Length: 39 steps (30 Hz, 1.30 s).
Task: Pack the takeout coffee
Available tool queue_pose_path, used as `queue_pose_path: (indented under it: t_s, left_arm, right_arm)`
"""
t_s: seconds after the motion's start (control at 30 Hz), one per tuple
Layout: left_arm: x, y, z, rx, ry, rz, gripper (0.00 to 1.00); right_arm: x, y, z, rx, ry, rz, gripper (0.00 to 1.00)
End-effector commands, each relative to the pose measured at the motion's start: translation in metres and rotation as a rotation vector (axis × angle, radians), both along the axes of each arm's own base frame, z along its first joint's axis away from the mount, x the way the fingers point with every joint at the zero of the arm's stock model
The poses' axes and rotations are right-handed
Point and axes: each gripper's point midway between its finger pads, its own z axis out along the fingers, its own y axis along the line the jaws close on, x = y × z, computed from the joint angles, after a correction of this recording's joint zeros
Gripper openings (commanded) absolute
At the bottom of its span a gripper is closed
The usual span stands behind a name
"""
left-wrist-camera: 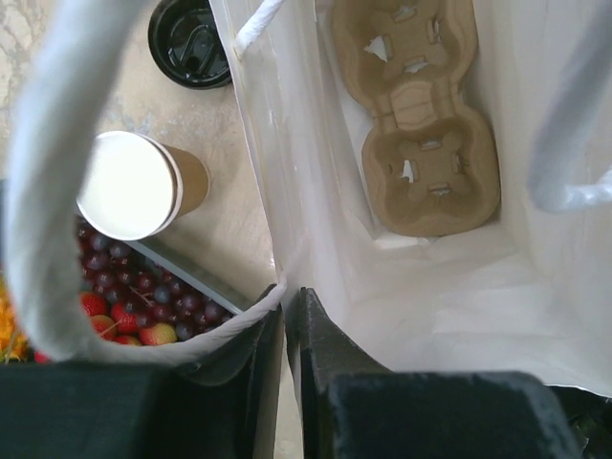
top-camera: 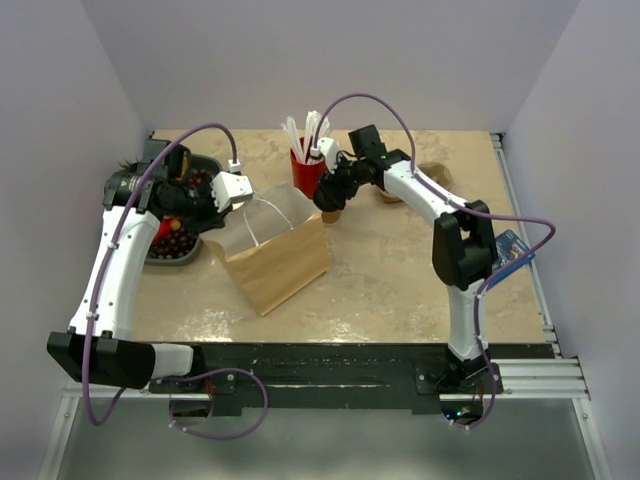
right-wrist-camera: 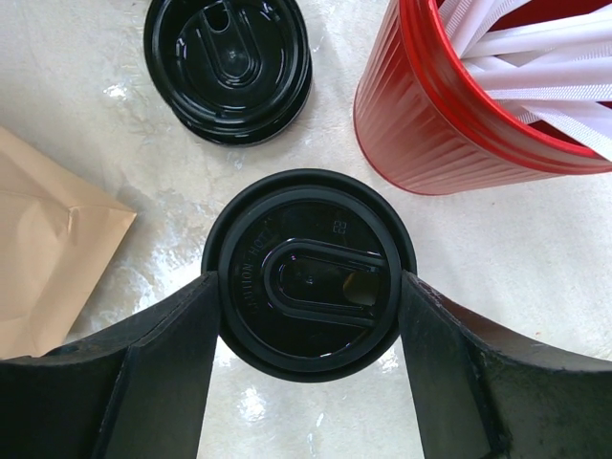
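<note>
The right gripper [right-wrist-camera: 308, 277] is straddling the coffee [right-wrist-camera: 311, 287], which is standing upright on the table [top-camera: 400, 270] between the bag [top-camera: 280, 255] and the red cup [right-wrist-camera: 430, 105], with a loose lid [right-wrist-camera: 228, 62] lying just beyond it. Its fingers [right-wrist-camera: 163, 363] are sitting spread to either side of the black lid and look to be meeting its rim; whether they are squeezing yet I cannot tell. The left gripper [left-wrist-camera: 287, 306] is pinching the bag's white inner wall, its fingers nearly pressed together on the paper, and is holding the mouth open over a pulp carrier [left-wrist-camera: 421, 124] lying at the bottom.

The grip is probably wanting to be even and gentle, since a hard pinch on the lid alone could pop it off the paper cup. The lift is likely needing to go straight up, because the red cup and its straws [right-wrist-camera: 535, 57] are standing just beside. Keeping the coffee upright over the bag and lowering it into a carrier well looks the safest course.

The table top is showing a glossy, marbled beige with glare patches, so the cup could be sliding if nudged. Pale walls [top-camera: 350, 60] are closing in the back and both sides
</note>
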Motion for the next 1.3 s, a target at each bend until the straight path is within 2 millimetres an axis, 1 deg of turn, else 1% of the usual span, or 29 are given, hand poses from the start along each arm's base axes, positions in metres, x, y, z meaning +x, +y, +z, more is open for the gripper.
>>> queue_pose_path:
  t_s: [0.0, 0.03, 0.13, 0.23, 0.37, 0.4, 0.47, 0.5, 0.57, 0.6, 0.63, 0.7, 0.73, 0.77, 0.8, 0.83, 0.87, 0.9, 0.93, 0.97, 1.0, 1.03, 1.1, 1.17, 1.2, 1.23, 1.27]
  left_arm:
    - [0.010, -0.011, 0.020, -0.066, -0.042, -0.015, 0.15]
    - [0.012, -0.012, 0.022, -0.073, -0.048, -0.018, 0.14]
    - [0.016, -0.019, 0.026, -0.107, -0.050, -0.037, 0.12]
    - [0.018, -0.028, 0.030, -0.145, -0.042, -0.055, 0.08]
    - [0.015, -0.045, 0.030, -0.172, -0.019, -0.106, 0.02]
    - [0.014, -0.050, 0.030, -0.180, -0.015, -0.116, 0.00]
    - [0.013, -0.058, 0.030, -0.199, -0.004, -0.122, 0.00]
    - [0.013, -0.061, 0.029, -0.216, 0.004, -0.124, 0.00]
    - [0.018, -0.066, 0.034, -0.253, -0.008, -0.098, 0.00]
    - [0.019, -0.069, 0.036, -0.275, -0.010, -0.094, 0.00]
    - [0.024, -0.072, 0.041, -0.300, -0.026, -0.081, 0.00]
    - [0.029, -0.079, 0.050, -0.344, -0.055, -0.082, 0.00]
    - [0.029, -0.083, 0.055, -0.366, -0.053, -0.078, 0.00]
    - [0.029, -0.085, 0.056, -0.376, -0.055, -0.080, 0.00]
    - [0.030, -0.089, 0.061, -0.390, -0.071, -0.092, 0.00]
    - [0.028, -0.092, 0.064, -0.399, -0.078, -0.102, 0.00]
    - [0.027, -0.093, 0.064, -0.405, -0.081, -0.103, 0.00]
    - [0.030, -0.095, 0.067, -0.414, -0.098, -0.101, 0.00]
    - [0.026, -0.097, 0.071, -0.428, -0.101, -0.100, 0.00]
    - [0.024, -0.098, 0.069, -0.436, -0.094, -0.103, 0.00]
    - [0.023, -0.100, 0.070, -0.444, -0.097, -0.106, 0.00]
    - [0.019, -0.104, 0.070, -0.451, -0.088, -0.111, 0.00]
    - [0.016, -0.108, 0.066, -0.454, -0.071, -0.117, 0.00]
    - [0.013, -0.116, 0.061, -0.460, -0.044, -0.119, 0.00]
    - [0.014, -0.118, 0.063, -0.464, -0.049, -0.113, 0.00]
    - [0.012, -0.122, 0.063, -0.475, -0.032, -0.109, 0.00]
    - [0.012, -0.123, 0.065, -0.481, -0.031, -0.105, 0.00]
  right_arm:
    - [-0.002, 0.002, 0.072, 0.077, -0.102, -0.002, 0.55]
    - [-0.005, -0.001, 0.084, 0.088, -0.120, -0.007, 0.54]
    - [-0.006, -0.006, 0.098, 0.104, -0.126, -0.033, 0.53]
    - [-0.005, -0.017, 0.119, 0.118, -0.143, -0.062, 0.51]
    - [-0.004, -0.036, 0.161, 0.149, -0.201, -0.107, 0.48]
    - [-0.008, -0.040, 0.180, 0.165, -0.234, -0.108, 0.46]
    - [-0.016, -0.042, 0.204, 0.191, -0.263, -0.099, 0.43]
    - [-0.025, -0.044, 0.224, 0.215, -0.295, -0.093, 0.36]
    - [-0.037, -0.045, 0.247, 0.263, -0.311, -0.096, 0.16]
    - [-0.042, -0.045, 0.256, 0.279, -0.317, -0.096, 0.03]
    - [-0.054, -0.048, 0.275, 0.303, -0.346, -0.088, 0.00]
    - [-0.071, -0.047, 0.292, 0.341, -0.357, -0.055, 0.00]
    - [-0.087, -0.050, 0.310, 0.362, -0.385, -0.030, 0.00]
    - [-0.097, -0.050, 0.319, 0.377, -0.399, -0.006, 0.00]
    - [-0.112, -0.048, 0.330, 0.406, -0.408, 0.043, 0.00]
    - [-0.128, -0.052, 0.346, 0.429, -0.444, 0.063, 0.00]
    - [-0.139, -0.053, 0.355, 0.448, -0.461, 0.078, 0.00]
    - [-0.146, -0.054, 0.360, 0.464, -0.470, 0.086, 0.00]
    - [-0.150, -0.055, 0.363, 0.474, -0.481, 0.084, 0.00]
    - [-0.163, -0.059, 0.374, 0.491, -0.499, 0.084, 0.00]
    - [-0.168, -0.060, 0.378, 0.498, -0.500, 0.087, 0.00]
    - [-0.178, -0.060, 0.383, 0.507, -0.494, 0.105, 0.00]
    - [-0.189, -0.059, 0.387, 0.509, -0.487, 0.129, 0.00]
    - [-0.201, -0.058, 0.386, 0.498, -0.470, 0.161, 0.00]
    - [-0.207, -0.059, 0.385, 0.491, -0.468, 0.174, 0.00]
    - [-0.213, -0.055, 0.376, 0.477, -0.437, 0.191, 0.00]
    - [-0.217, -0.054, 0.373, 0.463, -0.441, 0.207, 0.00]
